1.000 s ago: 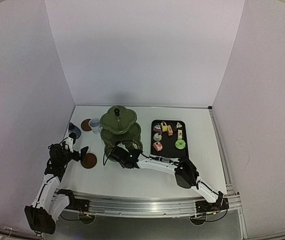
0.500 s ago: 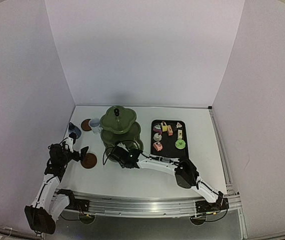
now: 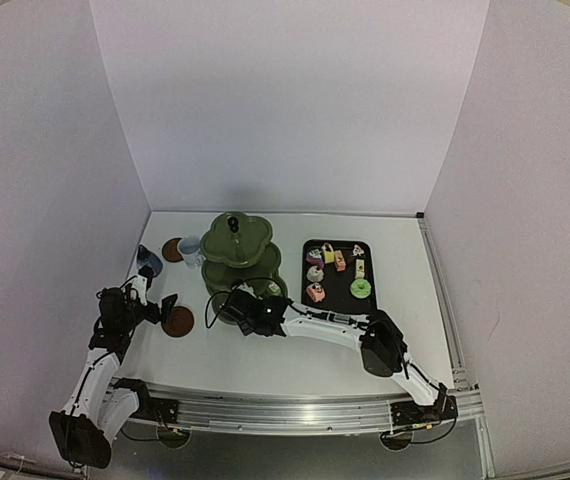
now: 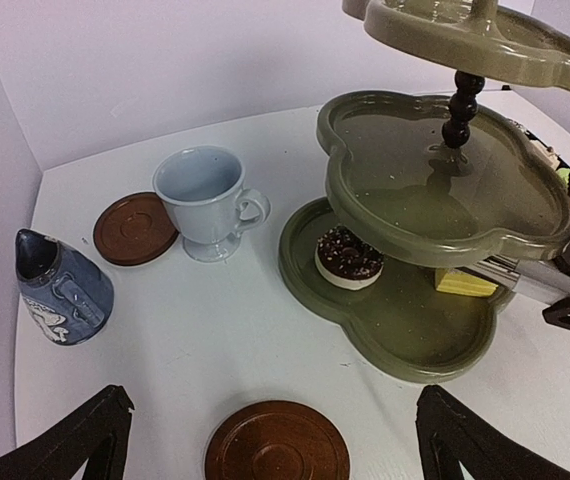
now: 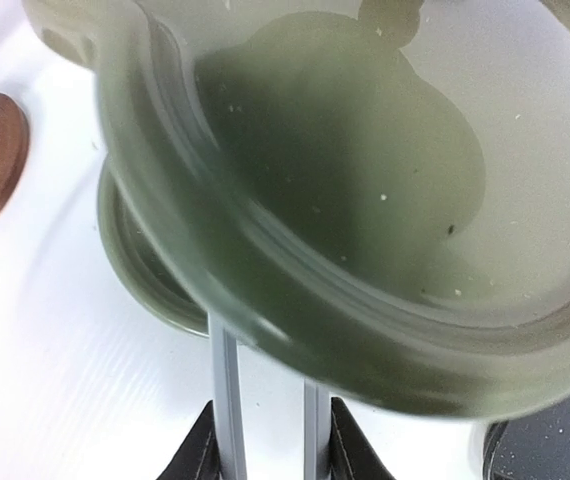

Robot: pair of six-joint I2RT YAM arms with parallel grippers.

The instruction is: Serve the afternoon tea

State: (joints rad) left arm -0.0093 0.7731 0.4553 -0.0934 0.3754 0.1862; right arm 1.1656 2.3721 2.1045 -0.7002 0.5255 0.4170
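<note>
Green stand holds just two cakes, more cakes wait on the tray; left end effector is wide apart, right end effector clamps tongs.

The stand overhangs the tongs, leaving little headroom.

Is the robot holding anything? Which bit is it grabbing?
The right fingers squeeze the thin metal tongs across both blades; the tips hide under the green stand. The left fingers are open and empty.
</note>
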